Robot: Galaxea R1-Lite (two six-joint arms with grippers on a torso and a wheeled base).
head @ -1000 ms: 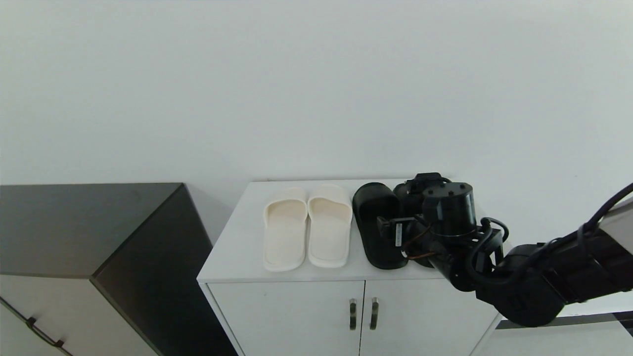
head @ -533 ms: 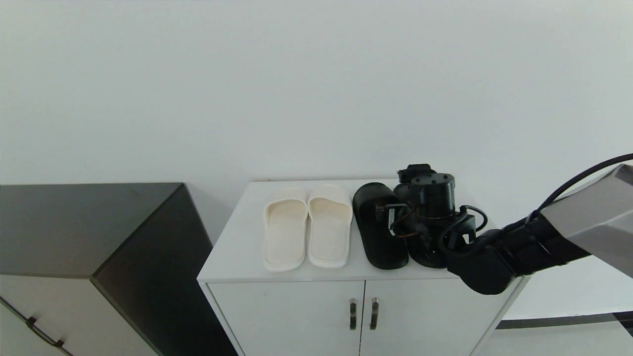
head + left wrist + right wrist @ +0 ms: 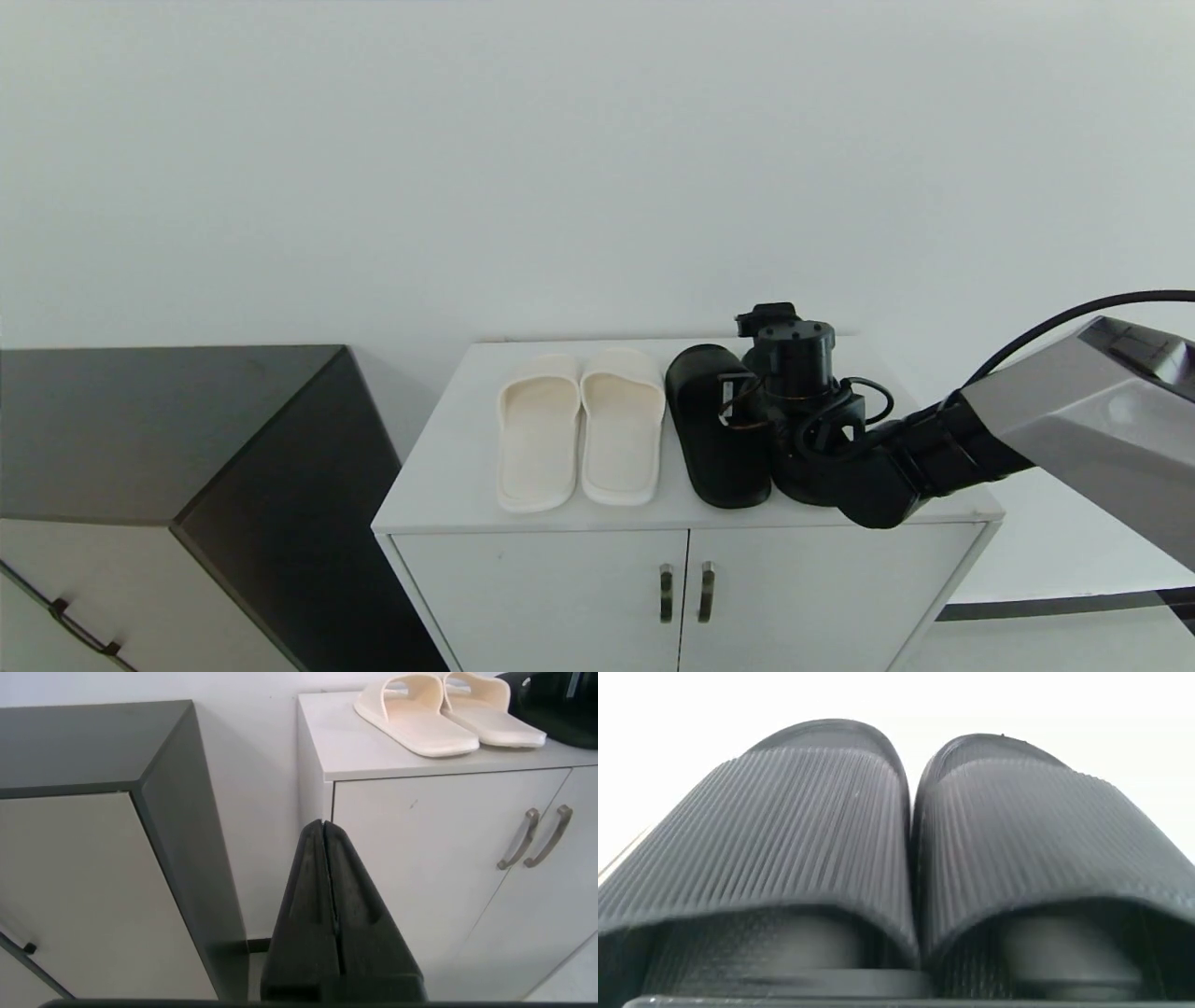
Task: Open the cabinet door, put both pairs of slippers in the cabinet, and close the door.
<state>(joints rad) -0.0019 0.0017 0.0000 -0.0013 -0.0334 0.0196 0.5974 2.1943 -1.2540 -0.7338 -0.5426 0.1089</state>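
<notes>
A white pair of slippers (image 3: 579, 429) and a black pair (image 3: 714, 434) lie side by side on top of the white cabinet (image 3: 448, 476). Both cabinet doors are closed, with their two handles (image 3: 684, 592) meeting at the middle. My right arm's wrist (image 3: 794, 359) hangs low over the right-hand black slipper and hides most of it. The right wrist view looks straight at the ribbed straps of the black slippers (image 3: 906, 831) from very close. My left gripper (image 3: 323, 831) is shut on nothing, low in front of the cabinet's left corner, with the white slippers (image 3: 448, 705) above.
A dark-topped cabinet (image 3: 140, 420) with pale fronts stands just left of the white one, separated by a narrow gap (image 3: 262, 812). A plain white wall runs behind both. The door handles (image 3: 533, 838) show off to one side of the left gripper.
My right arm has stretched farther over the cabinet top, and its wrist has moved back and slightly left above the black slippers. The slippers and doors have not moved.
</notes>
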